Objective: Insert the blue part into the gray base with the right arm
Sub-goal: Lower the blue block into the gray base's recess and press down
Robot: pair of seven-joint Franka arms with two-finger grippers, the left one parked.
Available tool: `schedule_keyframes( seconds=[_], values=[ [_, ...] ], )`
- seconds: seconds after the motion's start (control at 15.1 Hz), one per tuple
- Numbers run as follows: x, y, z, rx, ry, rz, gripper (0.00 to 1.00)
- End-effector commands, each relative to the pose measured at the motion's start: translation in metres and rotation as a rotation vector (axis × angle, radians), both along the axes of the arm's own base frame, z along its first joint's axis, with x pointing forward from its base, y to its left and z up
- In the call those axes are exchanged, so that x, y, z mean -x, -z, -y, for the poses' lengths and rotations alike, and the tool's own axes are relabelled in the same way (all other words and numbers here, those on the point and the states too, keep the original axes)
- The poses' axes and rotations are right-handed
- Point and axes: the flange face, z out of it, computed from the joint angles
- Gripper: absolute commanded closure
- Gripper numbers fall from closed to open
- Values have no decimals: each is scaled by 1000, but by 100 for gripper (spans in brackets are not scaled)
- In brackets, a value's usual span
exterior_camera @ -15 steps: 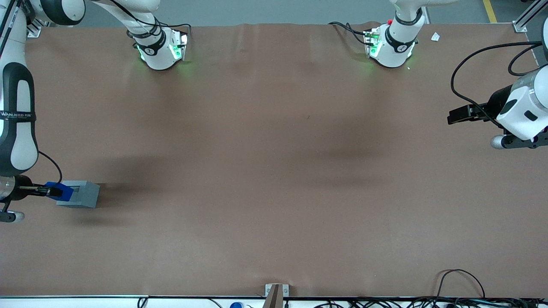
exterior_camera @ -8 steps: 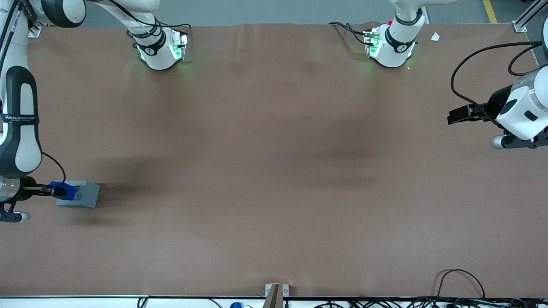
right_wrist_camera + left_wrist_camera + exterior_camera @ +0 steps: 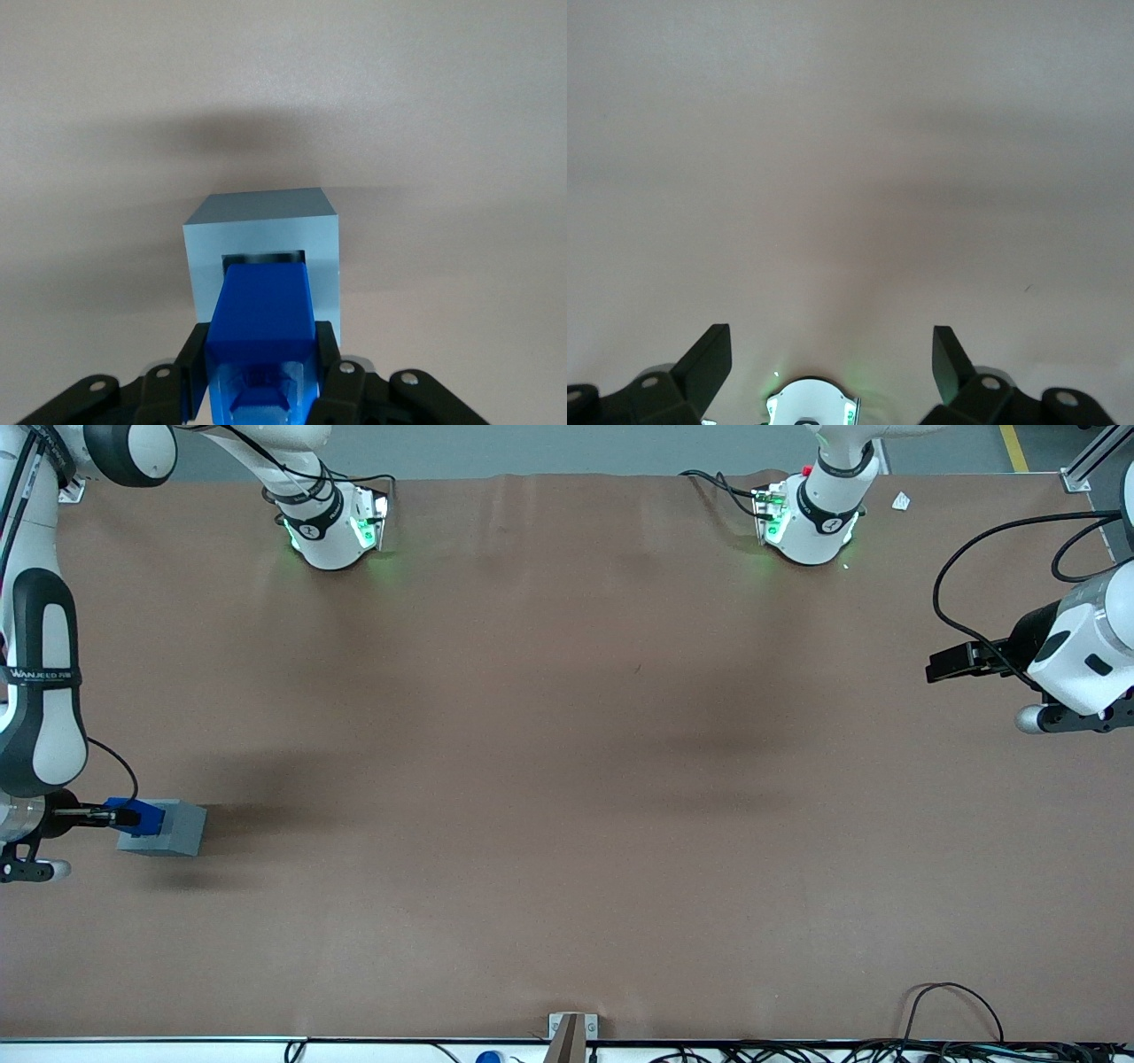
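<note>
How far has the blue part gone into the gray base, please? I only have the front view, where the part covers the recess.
Observer: In the right wrist view the blue part has its leading end entering the square recess of the gray base; most of its body is outside.
Operator: Thank you. Is it lined up with the opening?
Observer: It looks centred, with a thin dark gap showing at the recess edge above the part.
Operator: And is the gripper holding it?
Observer: Yes, the gripper is shut on the blue part, one black finger pressed against each side.
</note>
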Motion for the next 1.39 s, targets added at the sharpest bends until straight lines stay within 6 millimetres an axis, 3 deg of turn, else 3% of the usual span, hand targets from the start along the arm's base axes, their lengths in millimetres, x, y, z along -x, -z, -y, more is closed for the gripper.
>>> schedule_keyframes(
  seconds=[0.0, 1.32],
  values=[
    [-3, 2, 4, -4, -16, -3, 95],
    [-12, 8, -1, -9, -23, 5, 96]
  ],
)
